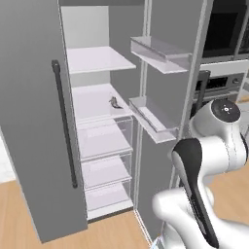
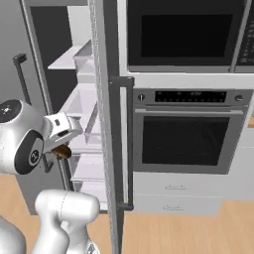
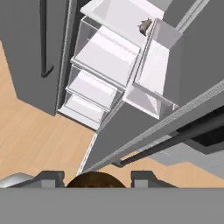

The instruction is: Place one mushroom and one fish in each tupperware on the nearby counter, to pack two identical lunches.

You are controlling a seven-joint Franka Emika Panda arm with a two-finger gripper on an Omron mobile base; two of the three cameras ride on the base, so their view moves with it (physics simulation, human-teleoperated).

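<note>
A brown mushroom (image 3: 96, 181) sits between my two fingertips, and my gripper (image 3: 99, 178) is shut on it. In the right base view the same brown mushroom (image 2: 62, 151) hangs under my gripper (image 2: 61, 147), in front of the open fridge at mid height. A small dark fish (image 1: 115, 102) lies on a white fridge shelf (image 1: 92, 102), near its right front corner. The hand view has that fish (image 3: 144, 27) far ahead at the top. The tupperwares and the counter are out of view.
The fridge stands open, with its right door (image 1: 34, 121) and long dark handle (image 1: 64, 126) swung out. Door bins (image 1: 153, 121) jut from the right door. Clear drawers (image 1: 104, 141) fill the lower fridge. To the right stand an oven (image 2: 183, 139) and a microwave (image 2: 183, 34). Wooden floor lies below.
</note>
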